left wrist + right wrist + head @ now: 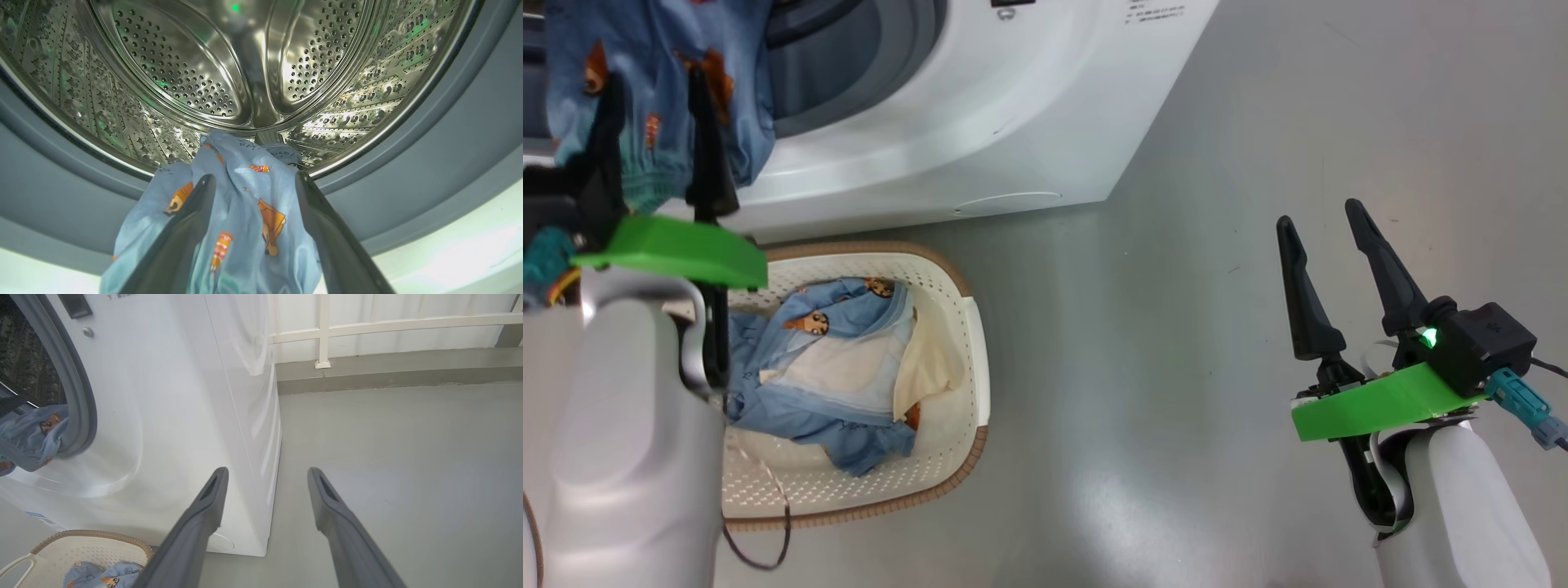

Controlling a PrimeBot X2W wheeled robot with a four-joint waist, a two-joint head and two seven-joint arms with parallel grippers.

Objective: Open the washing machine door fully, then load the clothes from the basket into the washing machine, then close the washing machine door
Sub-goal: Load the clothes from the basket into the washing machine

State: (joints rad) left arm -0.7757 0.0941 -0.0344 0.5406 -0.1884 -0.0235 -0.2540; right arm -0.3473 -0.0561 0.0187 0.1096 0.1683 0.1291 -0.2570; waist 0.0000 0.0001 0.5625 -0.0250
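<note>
The washing machine [980, 106] stands with its round opening uncovered; the washing machine door is out of view. My left gripper [655, 77] is at the opening, fingers spread open, with a light blue bear-print garment [245, 212] bunched between them and draped over the grey seal [429, 163] toward the steel drum [184, 73]. More clothes [825, 359], blue with a cream-white piece, lie in the basket [976, 359] on the floor in front of the machine. My right gripper [1319, 212] hangs open and empty over the floor to the right.
Grey floor [1176, 327] stretches right of the machine and basket. A white railing [322, 330] on a low kerb runs behind the machine's side. A thin cable loop [760, 555] hangs by my left forearm over the basket's near edge.
</note>
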